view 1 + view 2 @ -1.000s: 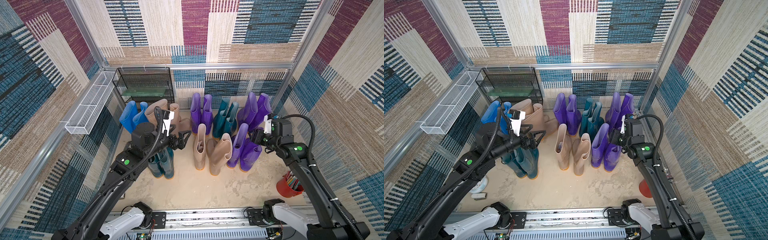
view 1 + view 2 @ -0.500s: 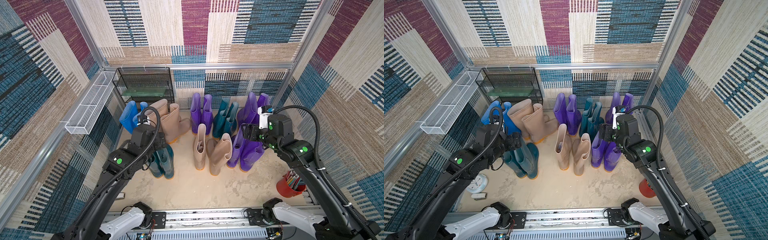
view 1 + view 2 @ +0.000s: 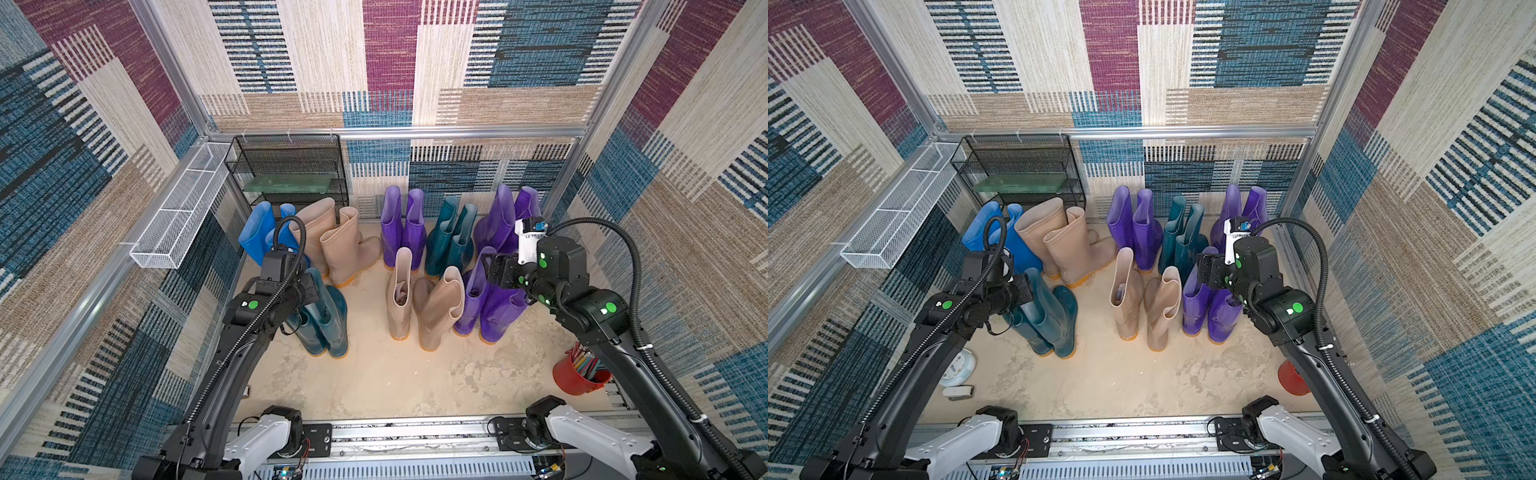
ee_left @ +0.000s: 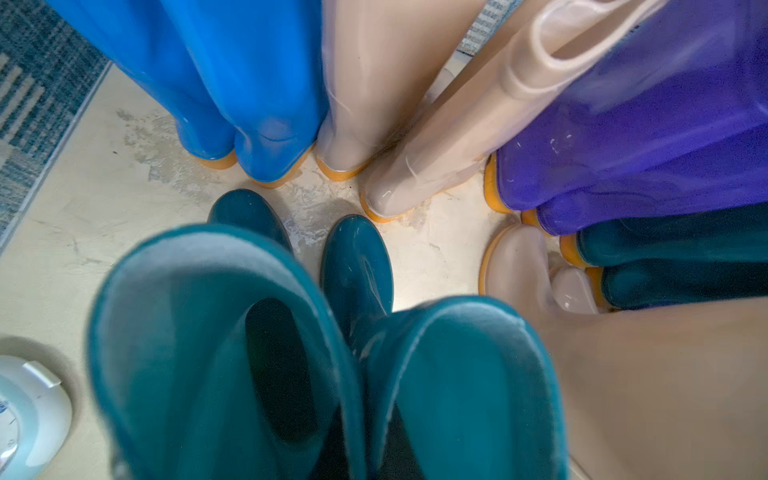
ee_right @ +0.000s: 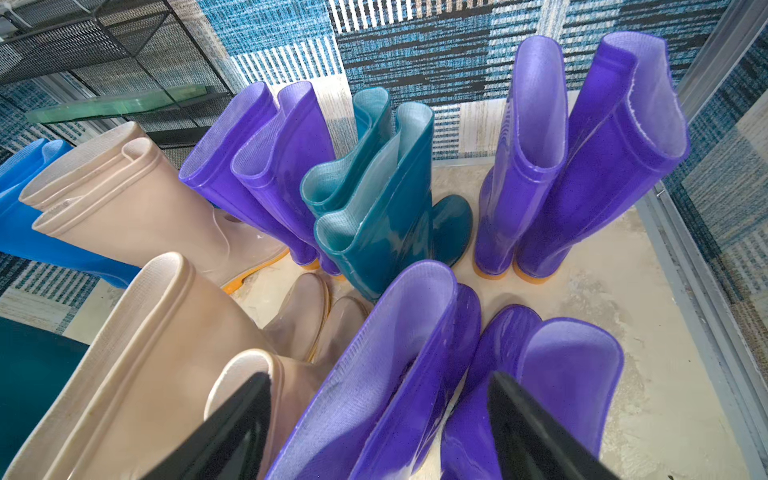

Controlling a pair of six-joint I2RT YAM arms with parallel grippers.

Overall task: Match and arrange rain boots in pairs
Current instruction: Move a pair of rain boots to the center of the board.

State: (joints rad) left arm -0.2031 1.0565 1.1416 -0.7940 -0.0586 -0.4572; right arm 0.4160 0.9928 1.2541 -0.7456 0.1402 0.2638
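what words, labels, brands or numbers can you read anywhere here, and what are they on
None can be read.
rain boots: no brand or size mark shows.
white round object on the floor: marks on its face too small to read.
green round stickers: plain, no writing.

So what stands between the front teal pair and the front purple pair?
The front beige pair stands there, with a strip of floor on its teal side; both top views show it.
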